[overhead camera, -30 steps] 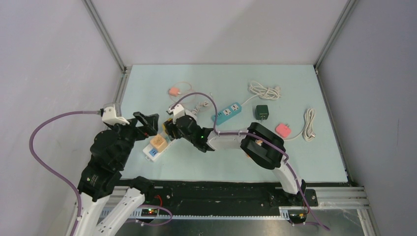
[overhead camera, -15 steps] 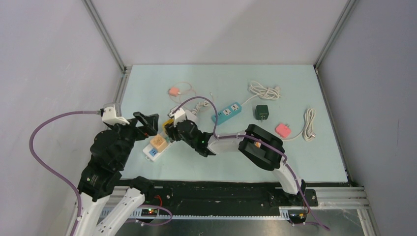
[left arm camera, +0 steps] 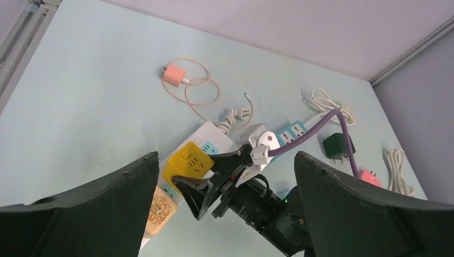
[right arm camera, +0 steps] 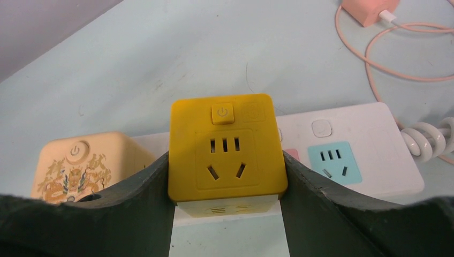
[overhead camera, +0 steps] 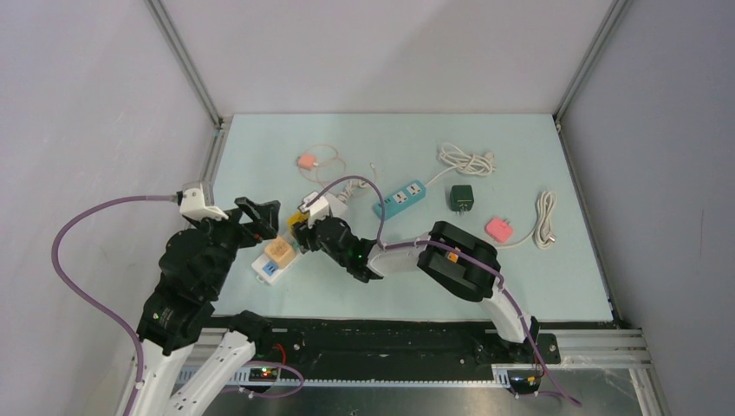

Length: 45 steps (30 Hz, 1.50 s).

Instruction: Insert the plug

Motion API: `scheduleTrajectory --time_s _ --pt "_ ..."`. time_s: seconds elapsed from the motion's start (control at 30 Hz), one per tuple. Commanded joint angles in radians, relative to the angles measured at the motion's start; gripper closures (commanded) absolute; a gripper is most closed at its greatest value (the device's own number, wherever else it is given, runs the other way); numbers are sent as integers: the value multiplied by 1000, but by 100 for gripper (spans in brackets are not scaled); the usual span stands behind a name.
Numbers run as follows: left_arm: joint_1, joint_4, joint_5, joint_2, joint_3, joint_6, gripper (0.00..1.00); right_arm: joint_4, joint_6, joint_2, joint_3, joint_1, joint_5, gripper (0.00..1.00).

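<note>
Cubes number two, both on the one white strip (right arm camera: 348,155): a yellow cube (right arm camera: 226,150) near the middle and a cream cube (right arm camera: 80,166) just beside it toward the strip's near end. The right claw (right arm camera: 227,176) is clamped on the yellow cube, one finger pressed to each side. Whether the cube's pins are fully seated cannot be told. One blue socket on the strip shows uncovered next to the yellow cube.

The left claw (overhead camera: 260,218) hangs with its fingers spread wide apart, gripping nothing, just beside the cream cube's end of the strip.

Farther back on the table (overhead camera: 520,156) lie one teal strip (overhead camera: 401,198), one green adapter (overhead camera: 460,198), two pink chargers (overhead camera: 305,161) (overhead camera: 497,229), well apart, and two white cable bundles (overhead camera: 466,159) (overhead camera: 544,219).
</note>
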Motion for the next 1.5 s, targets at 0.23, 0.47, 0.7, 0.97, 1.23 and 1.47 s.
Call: scheduleTrajectory --time_s 0.23,0.47,0.7,0.97,1.23,1.47 --pt "1 18 -8 3 -17 16 0 -211 -86 88 -103 20 -69 100" --pt "2 18 -6 -2 -21 13 0 -251 -84 108 -92 5 -104 100" --pt "1 19 -9 1 -22 11 0 -352 -72 139 -49 5 -120 100" --pt "1 18 -6 2 -18 17 0 -497 -42 178 18 8 -166 100" --pt "2 19 -2 2 -18 22 0 -533 -20 216 34 10 -168 100" --pt "2 19 5 8 -13 22 0 -596 -9 178 61 4 -150 93"
